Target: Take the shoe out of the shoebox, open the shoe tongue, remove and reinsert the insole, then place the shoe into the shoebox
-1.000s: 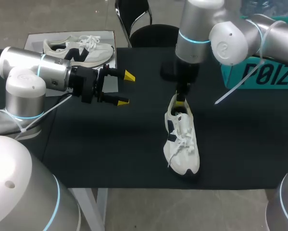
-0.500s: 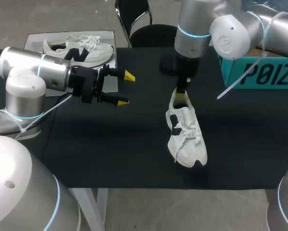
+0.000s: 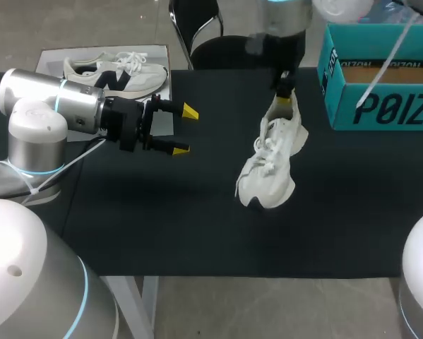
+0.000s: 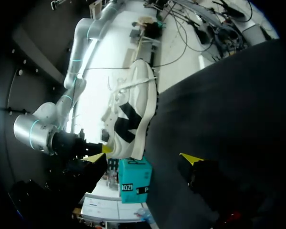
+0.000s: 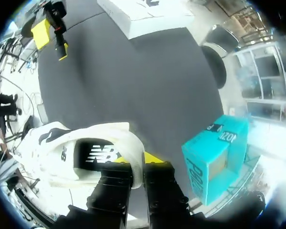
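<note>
Black table (image 3: 162, 212) below: my right gripper (image 3: 284, 92) pinches the white shoe (image 3: 275, 159) by its heel collar, near the teal shoebox (image 3: 380, 106); my left gripper (image 3: 185, 131) hovers, fingers wide apart.

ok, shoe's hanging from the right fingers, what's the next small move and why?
Probably carry the shoe sideways over the open shoebox: the right fingers pinch its heel, and its toe hangs down beside the shoebox, not yet above it.

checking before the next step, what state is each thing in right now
shoe: out of the box, held by its heel, toe tilted down
shoebox: open, no lid on
right gripper: fingers shut on the shoe's heel
left gripper: fingers open, holding nothing
</note>
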### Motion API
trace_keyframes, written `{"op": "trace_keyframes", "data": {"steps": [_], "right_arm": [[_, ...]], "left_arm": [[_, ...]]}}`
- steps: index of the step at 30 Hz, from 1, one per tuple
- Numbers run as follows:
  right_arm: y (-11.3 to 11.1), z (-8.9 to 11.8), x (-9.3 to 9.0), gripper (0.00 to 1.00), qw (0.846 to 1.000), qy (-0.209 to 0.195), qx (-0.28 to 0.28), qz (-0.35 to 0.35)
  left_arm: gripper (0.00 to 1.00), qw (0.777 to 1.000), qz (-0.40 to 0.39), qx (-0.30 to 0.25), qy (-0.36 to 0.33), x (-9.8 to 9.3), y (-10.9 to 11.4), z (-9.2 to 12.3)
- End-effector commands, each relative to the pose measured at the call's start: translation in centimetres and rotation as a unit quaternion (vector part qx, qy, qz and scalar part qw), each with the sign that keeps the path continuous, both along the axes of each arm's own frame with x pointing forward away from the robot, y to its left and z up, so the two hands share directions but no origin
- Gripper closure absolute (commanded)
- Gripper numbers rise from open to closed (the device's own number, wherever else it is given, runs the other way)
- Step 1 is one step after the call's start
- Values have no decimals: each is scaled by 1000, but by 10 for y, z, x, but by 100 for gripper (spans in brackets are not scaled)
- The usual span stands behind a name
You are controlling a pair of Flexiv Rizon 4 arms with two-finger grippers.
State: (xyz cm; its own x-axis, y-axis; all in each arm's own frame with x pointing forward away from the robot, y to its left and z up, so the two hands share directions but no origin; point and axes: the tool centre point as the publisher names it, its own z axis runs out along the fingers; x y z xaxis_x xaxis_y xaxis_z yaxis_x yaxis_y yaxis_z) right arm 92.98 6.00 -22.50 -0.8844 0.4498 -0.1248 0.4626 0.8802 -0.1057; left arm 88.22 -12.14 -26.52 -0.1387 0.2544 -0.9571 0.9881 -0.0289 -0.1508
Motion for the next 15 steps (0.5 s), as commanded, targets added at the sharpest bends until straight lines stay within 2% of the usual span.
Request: {"op": "trace_keyframes", "data": {"steps": [1,5,7,10,13,15], "right_arm": [[-39,72,-3,100,992,-18,23,-126],[-72,93,2,100,984,-18,22,-176],[-93,98,7,100,976,-11,-2,-216],[-125,102,8,100,967,-14,5,-255],[-155,106,8,100,961,-19,14,-276],[-167,110,8,100,962,-30,1,-270]], "left_arm": [[0,1000,-1,1,0,0,0,0],[0,1000,-1,1,0,0,0,0],[0,1000,-1,1,0,0,0,0],[0,1000,-1,1,0,0,0,0],[0,1000,-1,1,0,0,0,0],[0,1000,-1,1,0,0,0,0]]}}
